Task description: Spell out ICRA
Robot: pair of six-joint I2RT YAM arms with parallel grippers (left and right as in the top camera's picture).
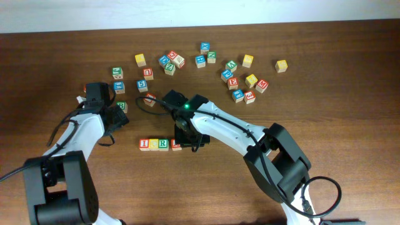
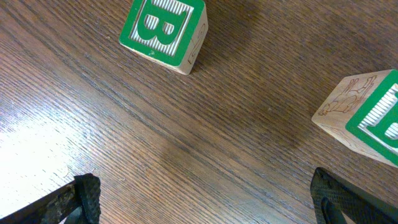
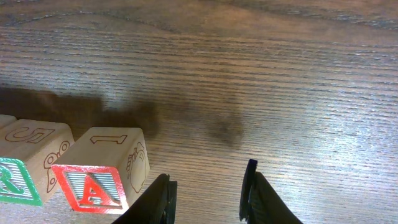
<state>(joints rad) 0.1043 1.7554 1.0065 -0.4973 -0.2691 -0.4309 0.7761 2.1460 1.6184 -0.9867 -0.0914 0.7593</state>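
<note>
Four wooden cubes stand in a row near the table's middle: the I [image 1: 144, 144], the yellow-faced block [image 1: 154, 144], the green R [image 1: 164, 144] and the red A [image 1: 176, 145]. In the right wrist view the A [image 3: 96, 186] sits beside the R [image 3: 15, 182]. My right gripper [image 3: 208, 199] is open just right of the A, its left finger beside the cube and nothing between the fingers. Overhead, this gripper [image 1: 187, 139] covers the row's right end. My left gripper [image 2: 205, 199] is open over bare wood, left of the row [image 1: 119, 117].
A green B cube [image 2: 163, 28] and another green-faced cube [image 2: 367, 118] lie ahead of the left gripper. Several loose alphabet cubes are scattered across the back of the table, from a green one [image 1: 117, 72] to a yellow one [image 1: 281, 65]. A black cable [image 1: 150, 103] loops behind the right arm.
</note>
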